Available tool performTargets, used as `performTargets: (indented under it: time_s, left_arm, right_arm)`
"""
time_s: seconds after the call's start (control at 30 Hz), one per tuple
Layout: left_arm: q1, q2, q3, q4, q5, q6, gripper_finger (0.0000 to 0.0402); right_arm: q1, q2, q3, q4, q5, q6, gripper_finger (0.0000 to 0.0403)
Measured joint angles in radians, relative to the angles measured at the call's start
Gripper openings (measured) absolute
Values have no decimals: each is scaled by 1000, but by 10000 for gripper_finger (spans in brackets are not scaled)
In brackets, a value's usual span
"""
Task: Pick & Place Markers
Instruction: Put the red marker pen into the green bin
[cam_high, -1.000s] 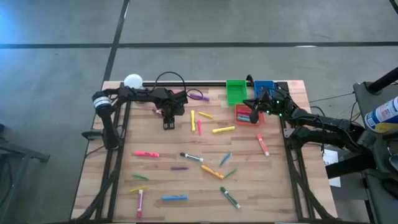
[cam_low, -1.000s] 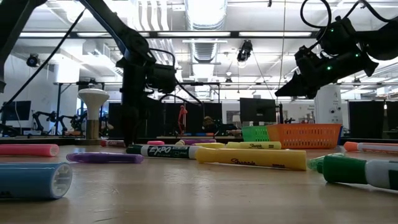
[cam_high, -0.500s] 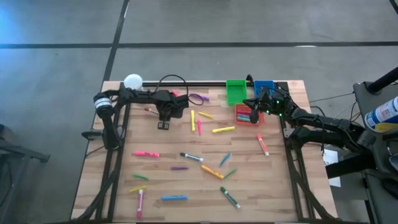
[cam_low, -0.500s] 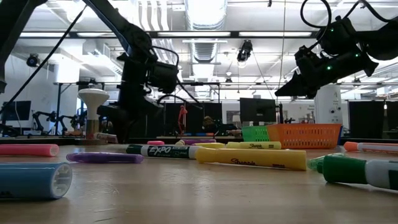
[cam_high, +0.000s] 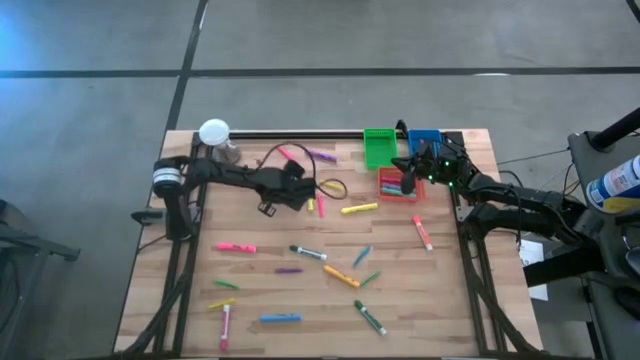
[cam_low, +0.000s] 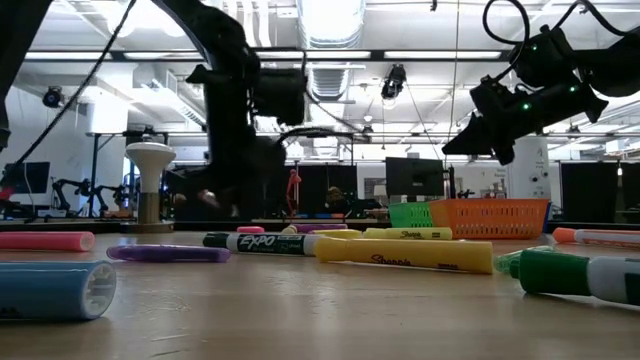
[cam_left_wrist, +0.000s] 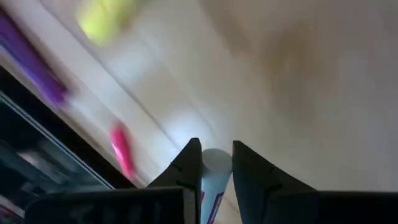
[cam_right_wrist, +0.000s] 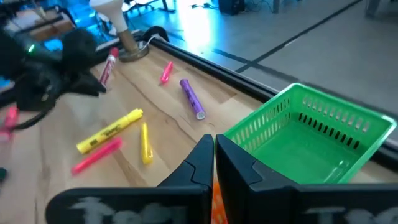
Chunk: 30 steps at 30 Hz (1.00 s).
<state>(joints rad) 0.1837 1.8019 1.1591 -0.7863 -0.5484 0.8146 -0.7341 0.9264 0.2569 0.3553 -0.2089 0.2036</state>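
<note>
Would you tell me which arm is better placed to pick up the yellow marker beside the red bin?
Right. The right gripper hangs over the red bin, near the yellow marker; the left gripper is gripping a marker.

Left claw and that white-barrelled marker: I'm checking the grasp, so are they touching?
Touching. The left wrist view shows the white-barrelled marker wedged between the two fingers of the left claw, with no gap on either side.
</note>
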Motion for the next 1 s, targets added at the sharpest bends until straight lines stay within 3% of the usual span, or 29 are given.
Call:
performTargets:
  time_s: [0.47, 0.6, 0.8, 1.0]
  left_arm:
    - [-194, -1, 0, 323, -93, 93, 54]
    - [-251, -1, 0, 384, -93, 101, 54]
    - [-326, -2, 0, 455, -136, 112, 54]
    - [-392, -2, -1, 459, -204, 153, 54]
  right_arm:
    - [3, 103, 37, 20, -29, 188, 13]
    - [3, 183, 46, 108, -122, 238, 13]
    - [3, 349, 46, 389, -277, 370, 15]
    - [7, 501, 80, 594, -425, 525, 63]
